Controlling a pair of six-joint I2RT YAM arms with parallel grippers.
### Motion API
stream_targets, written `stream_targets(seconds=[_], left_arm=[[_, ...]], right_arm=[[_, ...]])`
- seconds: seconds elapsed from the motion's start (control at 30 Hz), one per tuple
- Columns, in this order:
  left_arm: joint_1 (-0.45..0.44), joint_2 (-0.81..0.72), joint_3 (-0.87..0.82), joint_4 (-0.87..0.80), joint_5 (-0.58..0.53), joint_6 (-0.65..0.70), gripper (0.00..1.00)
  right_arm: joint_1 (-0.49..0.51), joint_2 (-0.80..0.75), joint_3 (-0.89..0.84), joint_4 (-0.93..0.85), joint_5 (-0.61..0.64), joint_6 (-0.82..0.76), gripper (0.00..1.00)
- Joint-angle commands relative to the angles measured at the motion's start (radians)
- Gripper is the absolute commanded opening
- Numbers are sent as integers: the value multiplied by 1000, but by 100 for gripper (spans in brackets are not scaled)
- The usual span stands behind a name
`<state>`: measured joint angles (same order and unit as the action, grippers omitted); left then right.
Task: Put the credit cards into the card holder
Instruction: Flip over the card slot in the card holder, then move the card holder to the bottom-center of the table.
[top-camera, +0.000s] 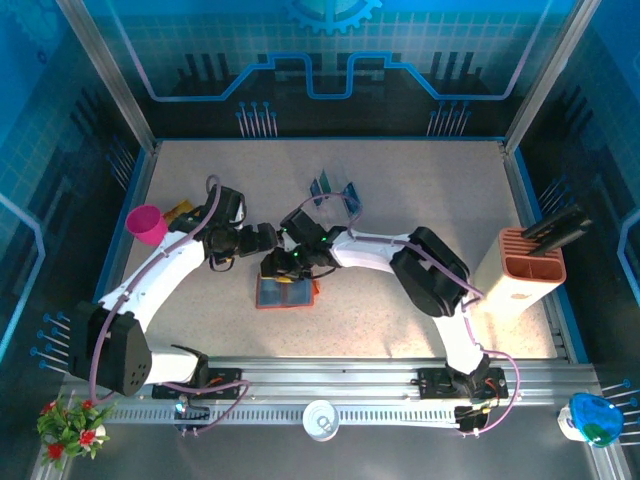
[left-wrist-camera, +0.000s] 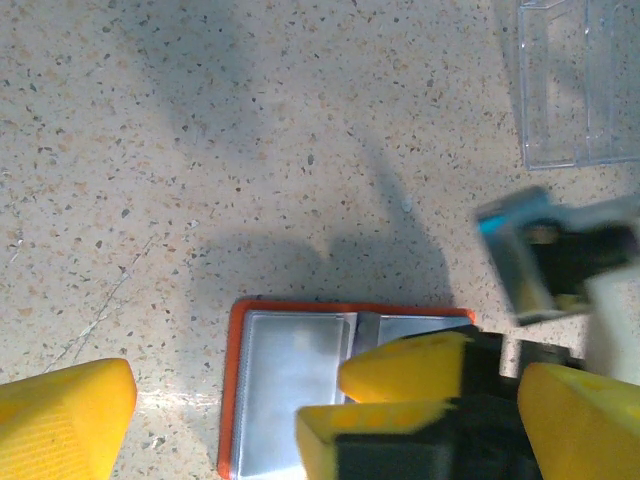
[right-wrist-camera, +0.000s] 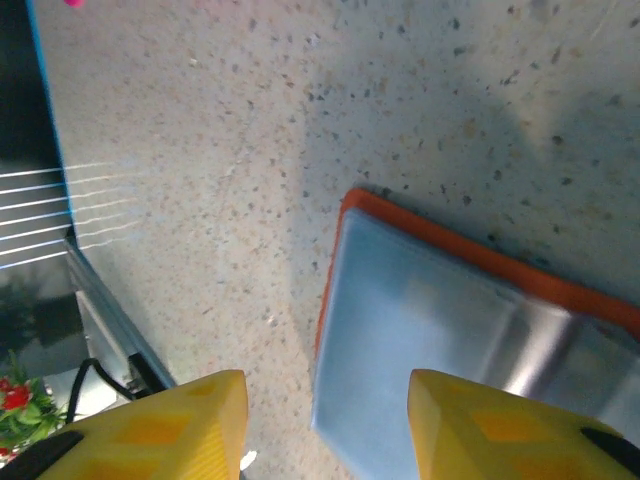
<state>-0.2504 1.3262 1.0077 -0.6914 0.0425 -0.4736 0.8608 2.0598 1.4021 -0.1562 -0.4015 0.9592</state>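
Card holder (top-camera: 285, 292) lies opened flat mid-frame on the bench (top-camera: 420, 200), right end effector (right-wrist-camera: 328, 392) half-spread and empty over its edge, left end effector (left-wrist-camera: 328, 388) spread wide alongside, probably to steady the pockets; credit cards (top-camera: 320, 187) stand in the clear rack (top-camera: 346, 196) above centre

Speckled table (top-camera: 420, 190) with open orange card holder (top-camera: 285, 293), clear rack (top-camera: 335, 195), slotted box (top-camera: 525, 270)

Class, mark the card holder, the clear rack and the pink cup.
card holder (left-wrist-camera: 290, 375): left wrist view, grey inner pocket.
clear rack (left-wrist-camera: 580, 90): left wrist view, its wall.
pink cup (top-camera: 149, 224): top external view, its body.
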Motion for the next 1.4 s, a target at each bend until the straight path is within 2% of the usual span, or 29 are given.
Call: stream_targets(seconds=[0.0,0.17,0.33,0.5,0.77,1.0,1.07,1.23,1.27,1.37], left_arm=[[8,-19,12,-7,14,-21,99],[8,-18,8,1,22,-20,99],[8,-15,-1,11,36,-22,99],[8,-5,-6,20,49,-19,99],[8,14,-6,26,59,-15,99],[7,24,-7,30,62,-11,99],[7,27,-8,30,64,-13,99],[8,33,-9,41,67,-13,99],[8,36,-11,42,67,-13,99],[7,44,-12,46,70,-11,99]], right_arm=[[-31,-104,-42,4,2,-27,47],[-62,-207,-119,-72,66,-72,47],[-78,-297,-170,-262,213,-163,47],[-71,-316,-179,-422,334,-236,47],[-48,-234,-155,-424,336,-251,46],[-48,-152,-100,-423,329,-257,42],[-51,-142,-97,-425,327,-260,36],[-64,-161,-124,-424,329,-266,4],[-71,-170,-135,-422,330,-266,0],[-90,-205,-173,-419,338,-267,0]])
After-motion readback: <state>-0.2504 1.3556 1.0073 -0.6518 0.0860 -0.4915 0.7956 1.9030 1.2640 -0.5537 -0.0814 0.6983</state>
